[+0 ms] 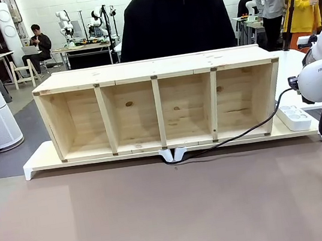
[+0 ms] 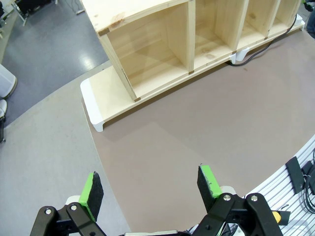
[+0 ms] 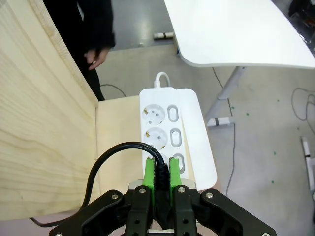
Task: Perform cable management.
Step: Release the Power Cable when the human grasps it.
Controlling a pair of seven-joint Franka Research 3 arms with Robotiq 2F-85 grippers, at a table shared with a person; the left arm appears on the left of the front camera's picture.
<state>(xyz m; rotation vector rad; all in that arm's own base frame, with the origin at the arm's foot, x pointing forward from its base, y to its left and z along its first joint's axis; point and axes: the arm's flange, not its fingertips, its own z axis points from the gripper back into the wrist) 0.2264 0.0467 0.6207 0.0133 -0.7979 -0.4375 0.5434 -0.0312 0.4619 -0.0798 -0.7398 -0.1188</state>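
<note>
The black cable [image 1: 236,136] runs from the shelf's right end down along the front of the wooden shelf [image 1: 159,105] to the middle feet of the white risers. In the right wrist view my right gripper [image 3: 161,173] is shut on the cable's plug end, right above the nearest socket of the white power strip [image 3: 158,114]. From the pads the cable [image 3: 115,150] loops off to the left and down. My left gripper [image 2: 150,186] hangs open over the brown table mat with nothing between its fingers. The cable [image 2: 256,51] lies far ahead of it by the shelf's base.
The power strip [image 1: 294,117] lies on the white riser [image 1: 40,161] just right of the shelf. A person in black [image 1: 172,15] stands behind the shelf, one hand [image 3: 96,56] near its end. A white table [image 3: 236,34] stands beyond. The brown mat [image 1: 174,209] stretches in front.
</note>
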